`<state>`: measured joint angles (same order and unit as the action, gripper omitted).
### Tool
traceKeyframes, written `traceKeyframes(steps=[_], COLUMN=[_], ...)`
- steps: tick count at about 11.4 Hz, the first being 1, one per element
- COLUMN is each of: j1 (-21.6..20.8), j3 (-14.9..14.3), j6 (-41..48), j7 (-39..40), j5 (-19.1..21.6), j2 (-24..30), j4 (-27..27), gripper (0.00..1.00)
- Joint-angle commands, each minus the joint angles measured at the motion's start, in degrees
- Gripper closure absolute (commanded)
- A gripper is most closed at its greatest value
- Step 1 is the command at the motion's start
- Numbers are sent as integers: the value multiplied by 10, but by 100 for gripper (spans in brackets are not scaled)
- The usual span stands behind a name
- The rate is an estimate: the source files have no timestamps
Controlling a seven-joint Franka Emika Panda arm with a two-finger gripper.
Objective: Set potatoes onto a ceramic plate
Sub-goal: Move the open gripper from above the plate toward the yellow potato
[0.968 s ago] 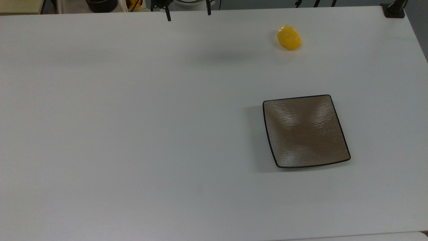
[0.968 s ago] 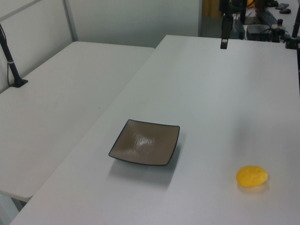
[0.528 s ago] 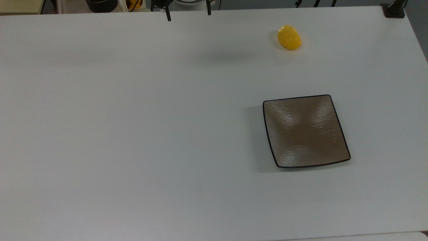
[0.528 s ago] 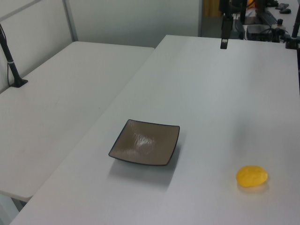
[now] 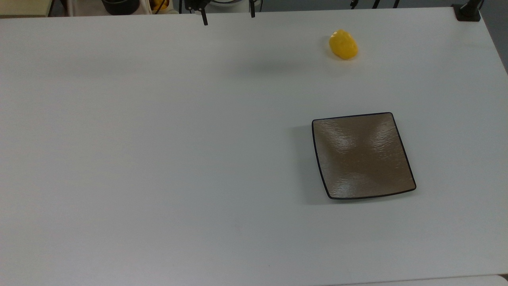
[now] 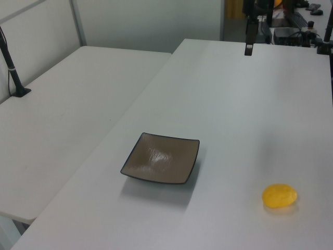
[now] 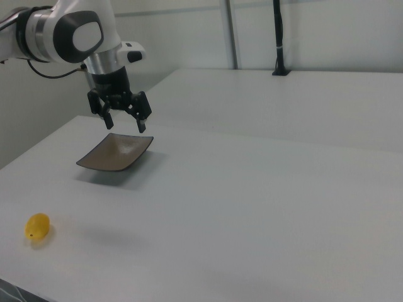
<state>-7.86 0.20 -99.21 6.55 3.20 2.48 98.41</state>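
In the right view the potato (image 7: 37, 226) sits nearest, low at the frame's left edge, lying on the white table (image 7: 252, 207) with a soft shadow beside it. Farther back, in the left half of the frame, the plate (image 7: 116, 152) rests flat on the table, bare, well apart from the potato. Above the plate's far edge hangs the gripper (image 7: 126, 121), in the upper left of the frame, raised off the table; its two dark fingers (image 7: 144, 125) are spread wide with nothing between them. The white arm (image 7: 69, 28) reaches in from the upper left corner. Behind lies a second table (image 7: 302, 100) with a black pole (image 7: 278, 38) standing on it at the top of the frame.

In the left view the potato (image 6: 279, 195) is at the lower right, the plate (image 6: 161, 158) just left of centre, both on the table (image 6: 223, 104). At the top of the frame, right of centre, one dark finger (image 6: 249, 36) points down over the far table edge.

In the top view the plate (image 5: 362, 155) lies right of centre, its rippled surface glossy, and the potato (image 5: 343, 44) lies in the upper right, apart from it. At the top edge, left of centre, two finger tips (image 5: 204, 19) of the gripper (image 5: 228, 16) stand wide apart.
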Motion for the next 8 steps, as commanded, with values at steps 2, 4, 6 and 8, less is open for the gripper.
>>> traceKeyframes(steps=[2, 4, 6, 8], j1=[-6, -5, -6, -7], j3=[44, 80, 127, 174], j6=[13, 25, 62, 72], j7=[20, 29, 22, -18], j5=[11, 11, 11, 11], j2=[9, 12, 24, 42], j4=[19, 18, 20, 41], gripper=[0, 0, 0, 0])
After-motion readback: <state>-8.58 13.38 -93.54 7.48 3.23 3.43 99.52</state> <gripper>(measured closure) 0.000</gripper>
